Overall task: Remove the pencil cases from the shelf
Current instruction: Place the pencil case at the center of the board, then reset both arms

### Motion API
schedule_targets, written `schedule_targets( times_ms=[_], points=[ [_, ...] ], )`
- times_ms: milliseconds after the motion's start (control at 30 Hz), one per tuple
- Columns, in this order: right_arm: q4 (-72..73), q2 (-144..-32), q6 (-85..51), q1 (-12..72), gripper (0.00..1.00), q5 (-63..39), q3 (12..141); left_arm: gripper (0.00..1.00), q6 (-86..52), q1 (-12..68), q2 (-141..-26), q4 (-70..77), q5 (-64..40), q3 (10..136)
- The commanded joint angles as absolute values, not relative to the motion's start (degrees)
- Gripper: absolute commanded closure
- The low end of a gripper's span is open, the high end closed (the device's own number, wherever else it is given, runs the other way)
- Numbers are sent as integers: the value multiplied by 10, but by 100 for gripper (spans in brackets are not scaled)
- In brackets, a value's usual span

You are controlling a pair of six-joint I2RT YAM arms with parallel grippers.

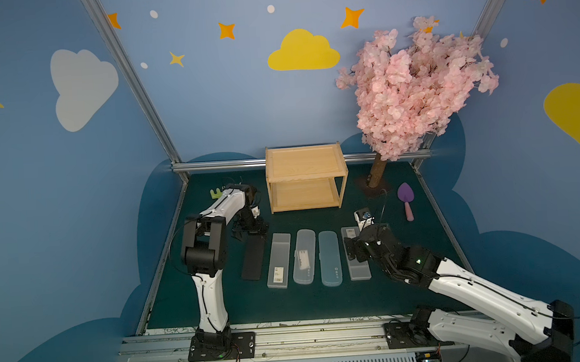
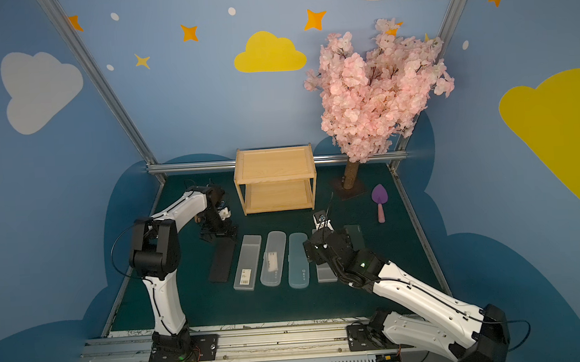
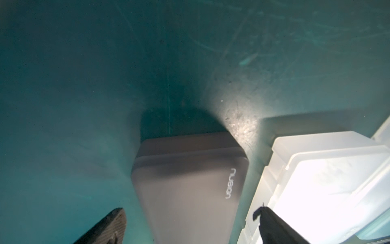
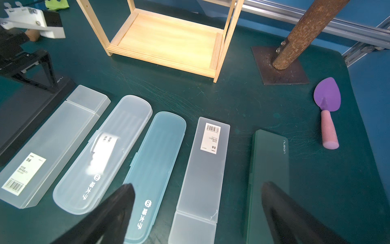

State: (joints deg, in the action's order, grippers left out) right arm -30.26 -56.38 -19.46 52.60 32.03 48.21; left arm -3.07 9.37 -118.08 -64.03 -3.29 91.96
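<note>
on the green mat [image 1: 323,300], you see six pencil cases [image 1: 304,256] lying side by side in front of the shelf [image 1: 303,163]. a top view shows the dark green case [image 2: 355,234] at the row's right end. at the left wrist, your left claw [image 3: 190,210] is wide, a finger on each side of the black case [image 3: 190,190], not touching it. at the right wrist, your right claw [image 4: 198,187] is wide too, up over the frosted case [image 4: 206,169] and the dark green case.
</note>
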Motion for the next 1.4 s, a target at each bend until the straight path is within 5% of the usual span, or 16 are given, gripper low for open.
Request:
schedule_targets(
  times_ms=[0, 233, 367, 600, 800, 1200, 1367],
  points=[
    [-313, -563, -199, 524, 2, 323, 494, 0, -33, 91, -1152, -662, -28, 953],
    [-315, -556, -191, 524, 2, 317, 504, 0, -49, 92, -1097, -669, -13, 960],
    [-316, -542, -162, 508, 2, 303, 534, 0, -93, 90, -988, -555, 43, 871],
    [-339, -571, -154, 292, 2, 114, 653, 0, -108, 82, -767, -171, 135, 559],
    [-358, -635, -157, 147, 2, 64, 699, 0, -98, 34, -788, -86, 152, 473],
    [-120, -646, -46, 60, 2, 113, 522, 0, -73, -31, -850, 314, 110, 300],
    [-16, -692, -34, 28, 2, 157, 435, 0, -55, -35, -874, 272, 58, 335]
  ],
)
